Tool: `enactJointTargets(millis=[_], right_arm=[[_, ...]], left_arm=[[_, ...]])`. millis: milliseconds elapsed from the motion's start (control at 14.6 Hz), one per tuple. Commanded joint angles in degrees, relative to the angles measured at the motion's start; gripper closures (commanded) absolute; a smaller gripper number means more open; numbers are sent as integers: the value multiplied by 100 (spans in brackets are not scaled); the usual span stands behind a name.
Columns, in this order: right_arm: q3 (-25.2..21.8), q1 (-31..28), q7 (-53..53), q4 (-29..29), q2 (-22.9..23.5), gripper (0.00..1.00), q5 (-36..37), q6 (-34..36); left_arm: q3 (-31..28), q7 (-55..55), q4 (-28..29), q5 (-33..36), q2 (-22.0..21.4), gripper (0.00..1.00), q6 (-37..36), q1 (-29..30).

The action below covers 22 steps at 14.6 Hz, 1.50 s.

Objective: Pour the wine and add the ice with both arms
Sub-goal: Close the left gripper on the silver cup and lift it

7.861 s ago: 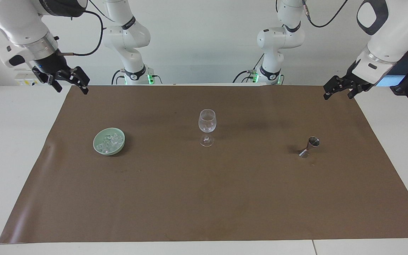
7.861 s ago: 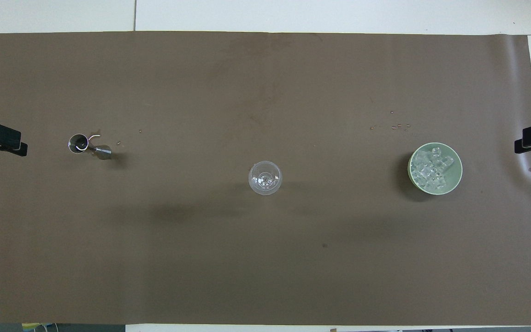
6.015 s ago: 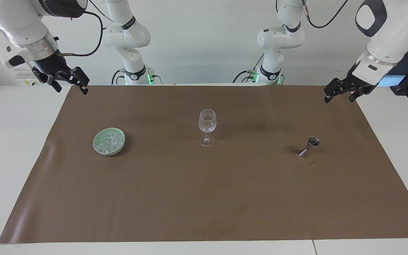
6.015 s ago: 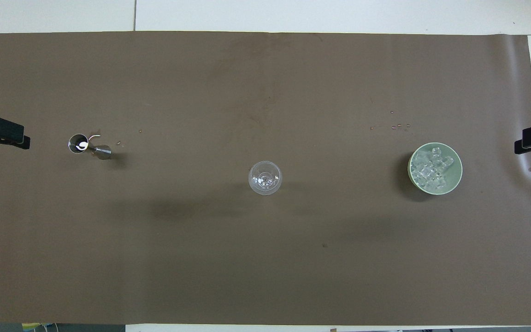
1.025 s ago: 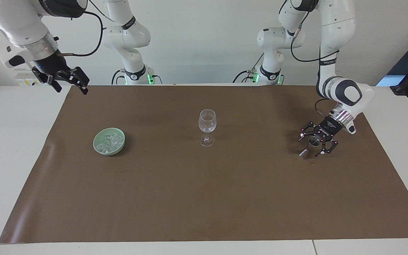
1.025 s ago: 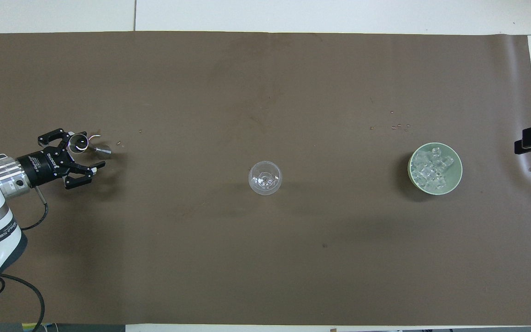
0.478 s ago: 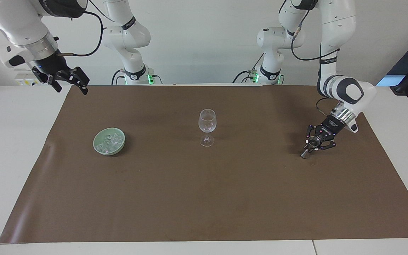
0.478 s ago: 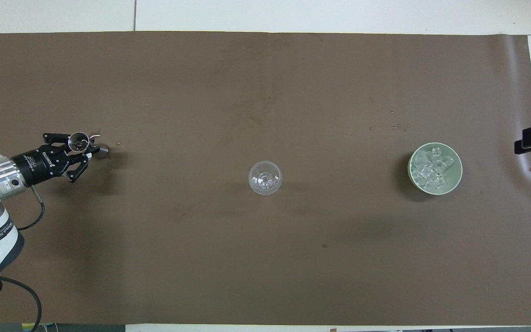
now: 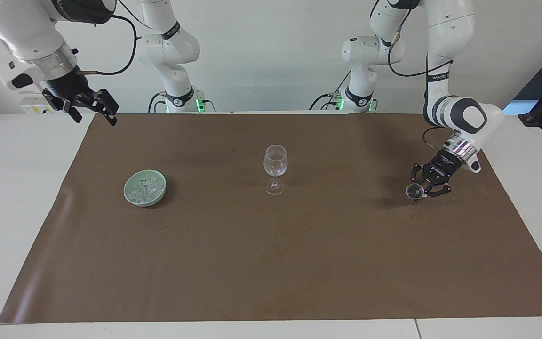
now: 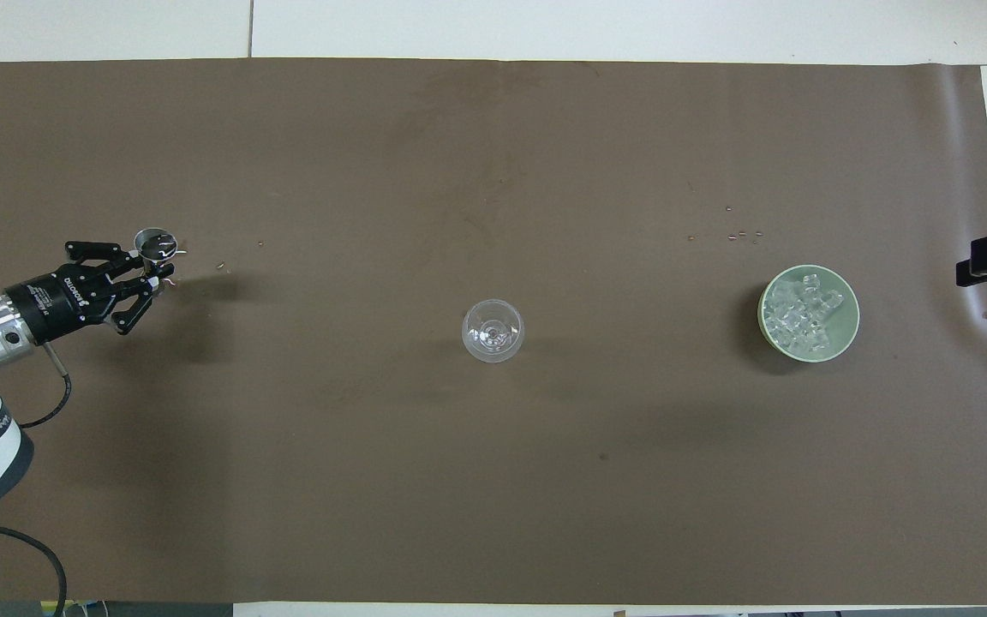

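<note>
Left gripper (image 9: pixel 419 190) jaws pinched shut on the small metal jigger (image 9: pixel 414 190), lifted just clear of the brown mat (image 9: pixel 271 263) at the left arm's end of the table, cup mouth facing up in the overhead view; right gripper (image 9: pixel 93 107) jaws spread open, empty, waiting over the mat's edge at the right arm's end. Going near to far from the robots: wine glass (image 9: pixel 275 168) stands upright mid-mat, empty as far as can be seen, and the pale green bowl (image 9: pixel 145 188) sits slightly farther out toward the right arm's end, the ice (image 9: pixel 147 187) piled inside it, untouched. Key relation: glass lies well apart from the jigger, sideways along the table's length toward the right arm's end, about level in depth, so the carry looks like a straight sideways run, then a tip over the rim. Left arm has the pour; right arm is nearer the bowl, so ice falls to it. Risk: slop if the jigger tilts in transit
</note>
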<state>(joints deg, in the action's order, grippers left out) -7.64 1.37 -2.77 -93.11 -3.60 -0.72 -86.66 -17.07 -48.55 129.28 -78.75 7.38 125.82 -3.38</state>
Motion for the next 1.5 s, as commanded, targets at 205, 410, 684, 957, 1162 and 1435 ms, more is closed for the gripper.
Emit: enactJointTargets(millis=[205, 410, 684, 957, 1162, 1435], right_arm=[[-1, -6, 128, -49, -36, 0, 2, 18], [-1, -14, 128, -49, -36, 0, 2, 18], [-1, -6, 128, -49, -36, 0, 2, 18], [-1, -6, 128, -49, -36, 0, 2, 18], [-1, -6, 128, -49, -36, 0, 2, 18], [-1, -6, 128, -49, -36, 0, 2, 18]], left_arm=[[-33, -57, 493, -97, -913, 100, -400, 109], [-33, -434, 493, -79, -1229, 100, -593, 48], [-16, -1041, 519, -9, -1756, 100, -1033, 4], [81, -1602, 563, 254, -2249, 100, -1060, -356], [396, -2061, 563, 299, -2557, 100, -1060, -489], [1108, -2527, 581, 325, -2645, 100, -1042, -489]])
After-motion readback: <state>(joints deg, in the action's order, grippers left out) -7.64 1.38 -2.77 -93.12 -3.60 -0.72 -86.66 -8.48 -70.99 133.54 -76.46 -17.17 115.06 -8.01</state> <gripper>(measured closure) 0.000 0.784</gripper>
